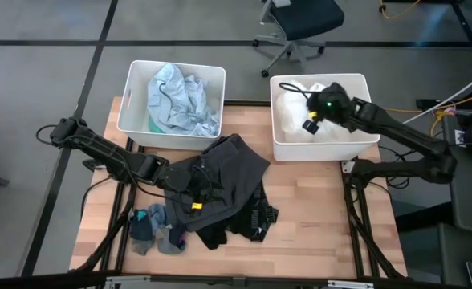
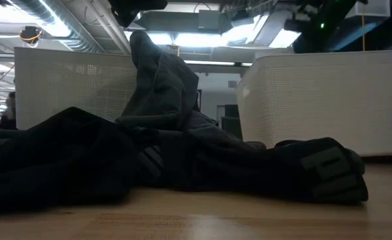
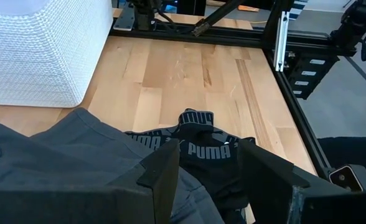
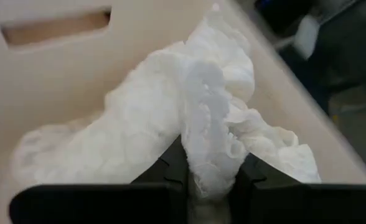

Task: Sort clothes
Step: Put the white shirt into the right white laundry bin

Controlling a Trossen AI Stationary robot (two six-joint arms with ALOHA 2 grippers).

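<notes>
Crumpled white garment (image 4: 201, 118) pinched by right end effector (image 4: 209, 180); left end effector (image 3: 208, 180) spread over dark grey fabric (image 3: 65, 155).

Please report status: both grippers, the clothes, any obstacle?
Right gripper shut on white garment over right bin. Left gripper open over dark pile. No obstacle seen.

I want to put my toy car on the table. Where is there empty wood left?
The best spot is the bare wood on the table's right side, between the dark clothes pile and the right edge, in front of the right bin. The near edge is free too. The middle is crowded, and the socks fill the near-left corner.
</notes>
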